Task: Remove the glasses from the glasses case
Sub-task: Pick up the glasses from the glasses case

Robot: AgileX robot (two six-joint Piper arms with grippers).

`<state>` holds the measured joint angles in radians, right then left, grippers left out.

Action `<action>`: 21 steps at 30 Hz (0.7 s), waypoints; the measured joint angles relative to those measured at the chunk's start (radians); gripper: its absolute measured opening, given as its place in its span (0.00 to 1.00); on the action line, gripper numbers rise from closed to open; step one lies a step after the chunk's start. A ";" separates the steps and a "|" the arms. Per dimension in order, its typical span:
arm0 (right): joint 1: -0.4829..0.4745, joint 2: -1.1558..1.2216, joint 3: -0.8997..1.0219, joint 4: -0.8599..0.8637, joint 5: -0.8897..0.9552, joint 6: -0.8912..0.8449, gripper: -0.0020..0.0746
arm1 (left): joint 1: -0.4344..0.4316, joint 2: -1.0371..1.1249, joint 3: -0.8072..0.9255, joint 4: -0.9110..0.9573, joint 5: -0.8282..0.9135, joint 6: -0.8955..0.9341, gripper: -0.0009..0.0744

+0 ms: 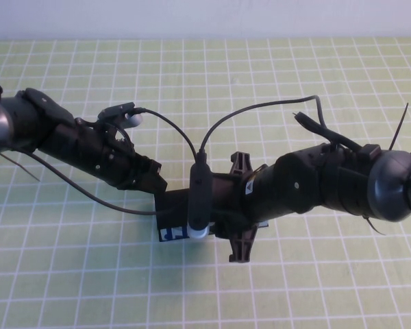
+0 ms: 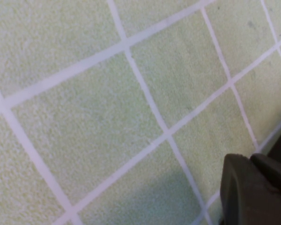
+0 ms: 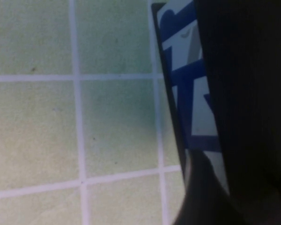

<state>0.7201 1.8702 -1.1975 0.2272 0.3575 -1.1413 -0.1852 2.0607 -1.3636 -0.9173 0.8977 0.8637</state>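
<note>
Glasses case (image 1: 172,223) flanked: left gripper (image 1: 153,179) at its left end, right gripper (image 1: 222,212) above; neither grip state discernible.

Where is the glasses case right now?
In the high view the glasses case sits mid-table on the green grid mat, mostly hidden beneath the right gripper, with the left gripper just above-left.

Both arms cover most of the glasses case (image 1: 172,221), leaving only 1 corner exposed. The right gripper (image 1: 216,216) and left gripper (image 1: 157,179) hide their fingertips there.
</note>
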 joint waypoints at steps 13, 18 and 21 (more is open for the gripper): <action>0.004 -0.021 0.000 -0.027 -0.033 -0.005 0.07 | 0.000 0.000 -0.001 0.000 -0.009 0.002 0.01; 0.004 -0.069 0.000 -0.027 -0.046 -0.005 0.04 | 0.000 0.000 -0.001 0.000 -0.004 0.008 0.01; 0.004 -0.086 0.000 -0.025 -0.048 -0.002 0.02 | 0.000 0.000 -0.001 0.000 0.005 0.008 0.01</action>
<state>0.7239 1.7838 -1.1975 0.2017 0.3098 -1.1431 -0.1852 2.0607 -1.3642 -0.9173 0.9030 0.8722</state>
